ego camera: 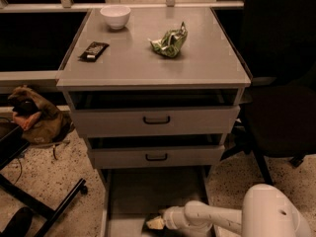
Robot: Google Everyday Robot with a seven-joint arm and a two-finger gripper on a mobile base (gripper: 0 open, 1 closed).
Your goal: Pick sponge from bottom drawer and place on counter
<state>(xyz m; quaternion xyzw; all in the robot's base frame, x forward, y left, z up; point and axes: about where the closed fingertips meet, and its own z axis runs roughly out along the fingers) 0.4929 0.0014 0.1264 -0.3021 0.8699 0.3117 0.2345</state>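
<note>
Sponge (pixel 154 224), seen as a dark patch, lies low at the front of the open bottom drawer (pixel 148 191), right at the tip of the robot's white arm (pixel 207 215). The arm reaches in from the lower right, across the drawer's grey floor, and the gripper (pixel 161 222) sits at the sponge's right edge, touching or just beside it. Whether the claw is spread or clamped on the sponge cannot be told from this camera view.

Above the drawer, the two upper drawers, the top one (pixel 156 120) and the middle one (pixel 156 157), each with a black handle, stand slightly pulled out. The counter (pixel 148 68) carries three things set well apart: a white bowl (pixel 115 17) at the far left corner, a black wrapped bar (pixel 94 50) near the left edge, and a crumpled green snack bag (pixel 169 42) right of centre. On the speckled floor to the left of the cabinet rests a brown bag (pixel 37 117). A dark chair (pixel 281 112) stands to the right, and the robot's rounded white body (pixel 274 214) fills the lower right corner.
</note>
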